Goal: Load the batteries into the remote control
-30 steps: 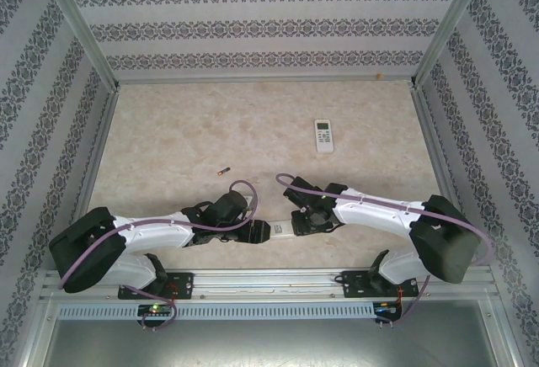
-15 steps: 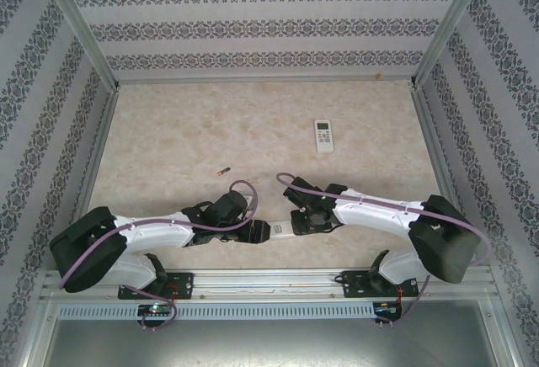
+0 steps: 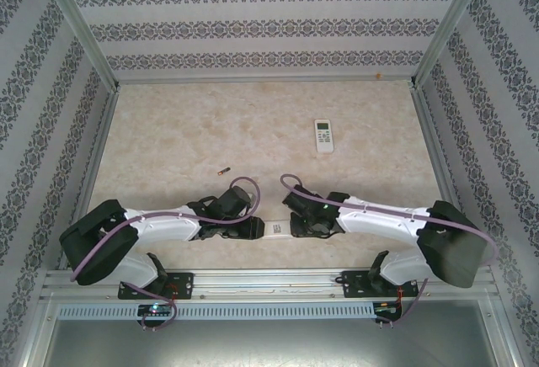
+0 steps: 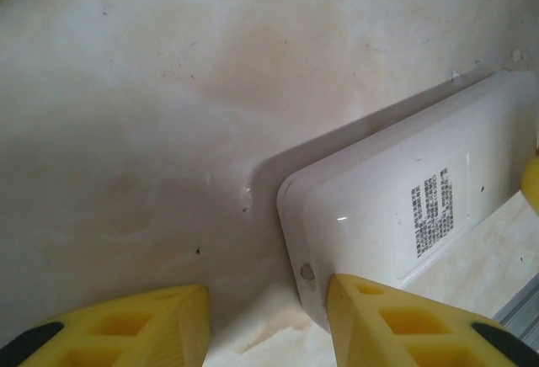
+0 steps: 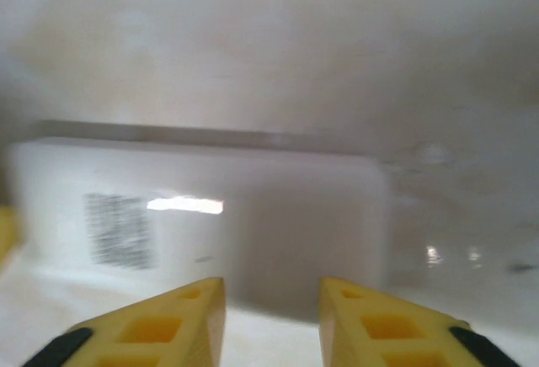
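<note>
On mottled beige tabletop (image 3: 194, 131), glossy white round-cornered remote (image 4: 396, 207) (label (image 4: 432, 213) up)

2 arms (image 3: 164, 226) | white shells | black joints | purple cables (image 3: 246, 184) | yellow fingers (image 4: 126, 329)

Looks down on a beige marbled tabletop (image 3: 210, 123) filling the centre of the frame. Boxed in at top, left and right by walls (image 3: 261, 26) papered in grey damask stripes, with aluminium posts (image 3: 78, 26) slanting up from the upper corners. Slotted metal rail (image 3: 269, 281) along the bottom. Seemingly lit evenly from above.
</note>
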Robot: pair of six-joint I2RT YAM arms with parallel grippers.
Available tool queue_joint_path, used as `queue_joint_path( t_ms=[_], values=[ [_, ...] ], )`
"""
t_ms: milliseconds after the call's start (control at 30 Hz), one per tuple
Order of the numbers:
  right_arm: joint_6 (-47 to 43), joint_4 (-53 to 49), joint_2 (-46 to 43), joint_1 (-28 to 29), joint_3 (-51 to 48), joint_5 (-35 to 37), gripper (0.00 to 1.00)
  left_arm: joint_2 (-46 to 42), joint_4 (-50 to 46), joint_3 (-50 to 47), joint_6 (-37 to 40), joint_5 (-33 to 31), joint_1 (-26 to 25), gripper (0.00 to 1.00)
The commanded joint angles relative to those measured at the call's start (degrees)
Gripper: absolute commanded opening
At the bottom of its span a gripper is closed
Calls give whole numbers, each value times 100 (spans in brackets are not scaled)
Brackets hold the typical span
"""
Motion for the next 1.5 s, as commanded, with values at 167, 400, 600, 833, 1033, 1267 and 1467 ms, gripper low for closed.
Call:
queue_joint_path(
  t_ms=[167, 400, 600, 833, 1033, 1267, 1467],
  values=[
    [-3352, -172, -1050, -75, 315, 506, 77, -760, 564, -244, 70, -657, -227, 66],
    [-6690, -478, -647, -45, 531, -347, 87, -2768, -122, -845, -328, -949, 464, 82],
    [-8210, -868, 440, 92, 613, -359, 88, -4018, -907, -972, -220, -1253, 681, 92],
    [-8488, -482, 1482, 71, 761, -186, 78, -4402, -1187, -1074, -282, -1200, 780, 93],
    [-8417, -535, 1867, 64, 873, -336, 66, -4645, -1455, -1092, -232, -1277, 803, 93],
    [-8431, -548, 1946, 14, 943, -693, 46, -4606, -1451, -1041, -201, -1227, 847, 94],
    [-6889, 112, 715, -184, 1060, -1178, 41, -4576, -1148, -987, -691, -757, 1009, 90]
  ],
)
